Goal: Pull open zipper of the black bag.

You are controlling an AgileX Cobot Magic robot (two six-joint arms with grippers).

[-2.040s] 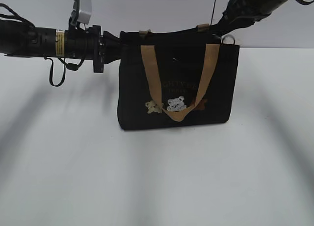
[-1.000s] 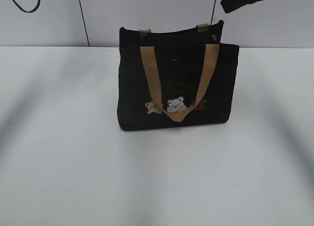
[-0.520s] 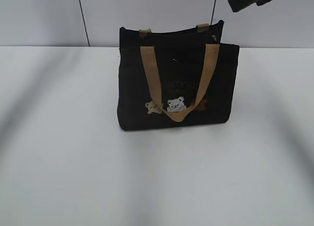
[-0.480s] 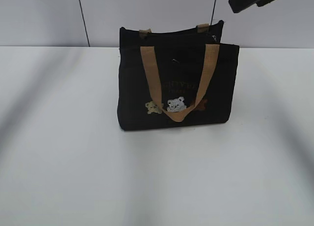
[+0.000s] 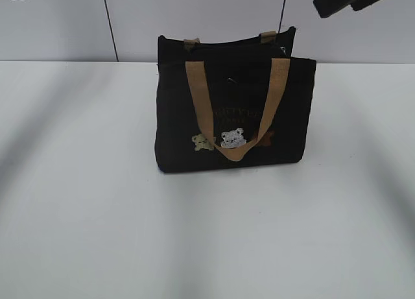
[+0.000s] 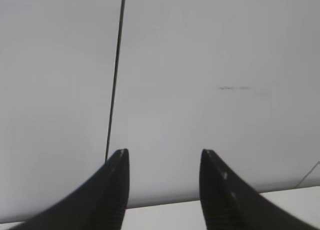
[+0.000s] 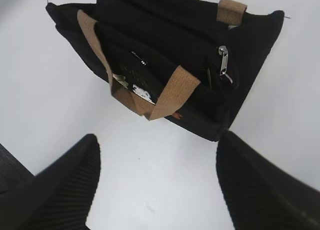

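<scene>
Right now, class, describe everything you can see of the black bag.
The bag is a small rectangular tote of black fabric, standing upright on the white table, nothing gripping it. Two tan webbing handles: the front one hangs down over the face, around faint lettering and down past three little bear patches. Seen from above, the top gapes between its sides, and a silver zipper pull sits near one end.

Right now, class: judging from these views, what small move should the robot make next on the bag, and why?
Probably none on the zipper. The black bag already gapes along its top, with the silver pull hanging at one end, and it stands alone on the table. The right gripper hangs open above it; the left gripper, also open, faces the wall. Retreating looks sensible.
</scene>
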